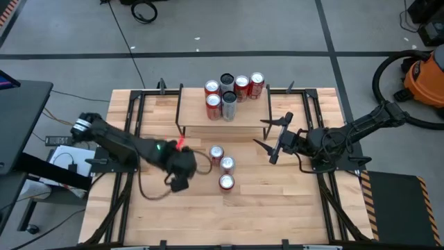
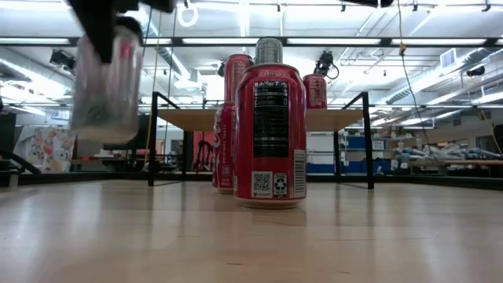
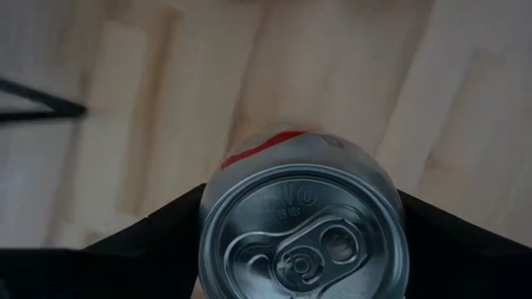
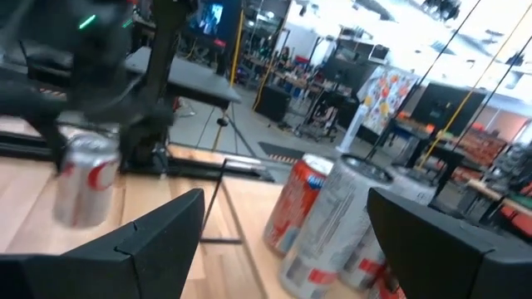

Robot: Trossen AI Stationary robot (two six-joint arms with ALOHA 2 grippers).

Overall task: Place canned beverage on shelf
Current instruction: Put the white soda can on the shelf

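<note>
A wooden table seen from above, with two dark robot arms reaching in from either side. On the left, the left gripper point(image 1: 182, 165) hangs over the open tabletop point(image 1: 277, 215) in front of the shelf, its fingers point(image 3: 158, 228) closed against both sides of a silver can with a red mark point(image 3: 303, 220). The low view shows that can lifted clear of the wood, blurred, up near the level of the shelf top, so it appears to be in mid-carry and not yet set down. Just to the right of the left gripper, two red cans point(image 1: 223, 165) and a silver one stand in a close cluster on the table, apparently waiting their turn. Behind them, toward the far edge, is the shelf point(image 1: 243, 114), a light plank on thin black legs, already carrying six cans point(image 1: 232, 94) along its back half: four red and two silver or dark. The front strip of the plank is bare, so there looks to be room for more. On the right, the right gripper point(image 1: 276, 139) waits beside the shelf's right end with its fingers spread wide and nothing between them. By this reckoning the job is well past halfway: six cans shelved, one in the air, three left on the table.
</note>
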